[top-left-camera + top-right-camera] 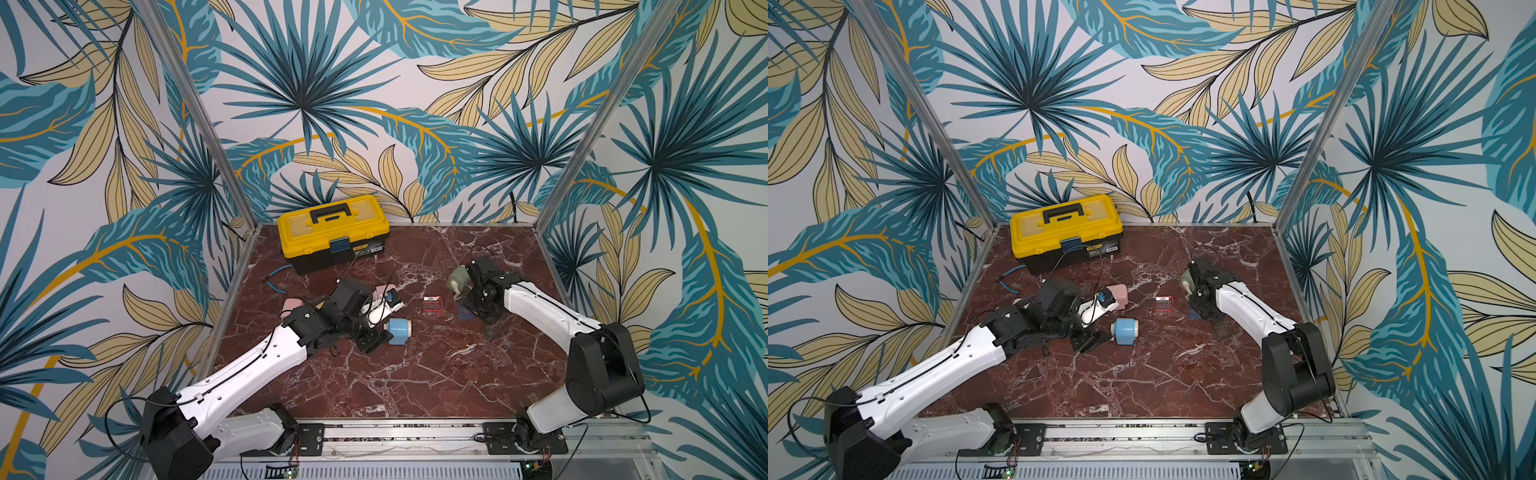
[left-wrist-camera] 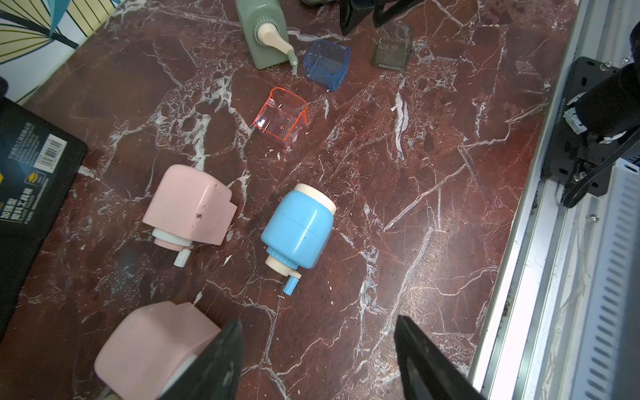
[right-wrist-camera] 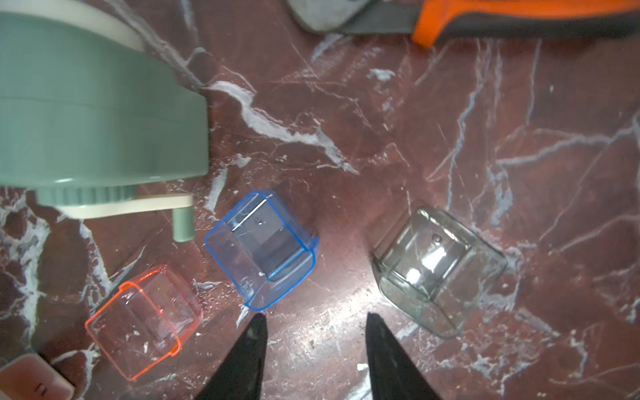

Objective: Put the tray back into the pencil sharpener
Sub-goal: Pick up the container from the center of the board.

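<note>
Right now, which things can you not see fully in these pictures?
- Green sharpener: right wrist view, cut off by the edge.
- Orange handle: same view, cut off by the edge.
- One pink sharpener: left wrist view, partly behind a finger.
- Blue tray: a top view, partly behind the right arm.

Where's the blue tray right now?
In the right wrist view the blue tray sits on the table between the red tray and the grey tray, next to the green sharpener; robot's right side, just ahead of the open right gripper.
</note>
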Robot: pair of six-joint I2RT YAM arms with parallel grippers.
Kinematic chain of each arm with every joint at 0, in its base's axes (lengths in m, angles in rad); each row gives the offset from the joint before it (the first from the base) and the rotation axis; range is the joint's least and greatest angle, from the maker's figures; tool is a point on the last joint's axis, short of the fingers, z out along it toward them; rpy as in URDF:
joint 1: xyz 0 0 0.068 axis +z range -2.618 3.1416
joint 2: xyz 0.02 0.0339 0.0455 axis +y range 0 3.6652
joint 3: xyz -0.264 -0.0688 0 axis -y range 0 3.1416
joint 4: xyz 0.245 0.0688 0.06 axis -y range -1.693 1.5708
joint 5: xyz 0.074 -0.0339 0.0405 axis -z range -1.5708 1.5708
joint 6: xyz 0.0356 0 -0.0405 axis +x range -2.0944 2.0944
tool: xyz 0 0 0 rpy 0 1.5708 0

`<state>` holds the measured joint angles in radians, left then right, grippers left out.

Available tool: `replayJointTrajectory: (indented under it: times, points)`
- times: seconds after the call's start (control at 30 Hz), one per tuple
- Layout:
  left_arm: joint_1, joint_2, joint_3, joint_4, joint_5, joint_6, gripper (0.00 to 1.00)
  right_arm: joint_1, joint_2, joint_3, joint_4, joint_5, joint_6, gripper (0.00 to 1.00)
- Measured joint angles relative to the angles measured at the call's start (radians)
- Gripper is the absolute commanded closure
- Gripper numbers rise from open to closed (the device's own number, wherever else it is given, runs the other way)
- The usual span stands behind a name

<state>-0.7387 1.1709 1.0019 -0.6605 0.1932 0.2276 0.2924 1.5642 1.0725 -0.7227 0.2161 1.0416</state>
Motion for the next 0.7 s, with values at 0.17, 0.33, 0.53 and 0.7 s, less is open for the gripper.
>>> replayJointTrajectory:
  times: [0.17, 0.33, 0.53, 0.7]
  points:
    - [-0.005, 0.006, 0.000, 0.016, -0.045, 0.000, 0.29, 0.000, 0.006, -0.013, 0.024, -0.024, 0.183, 0.52]
    - [-0.006, -0.010, 0.000, 0.039, -0.085, -0.008, 0.29, 0.000, 0.045, -0.012, 0.055, -0.043, 0.265, 0.55]
    - [-0.007, -0.042, -0.011, 0.068, -0.109, -0.013, 0.29, 0.000, 0.096, -0.012, 0.086, -0.068, 0.320, 0.63]
    - [-0.007, -0.045, -0.028, 0.074, -0.121, -0.017, 0.29, 0.000, 0.143, -0.010, 0.106, -0.085, 0.343, 0.76]
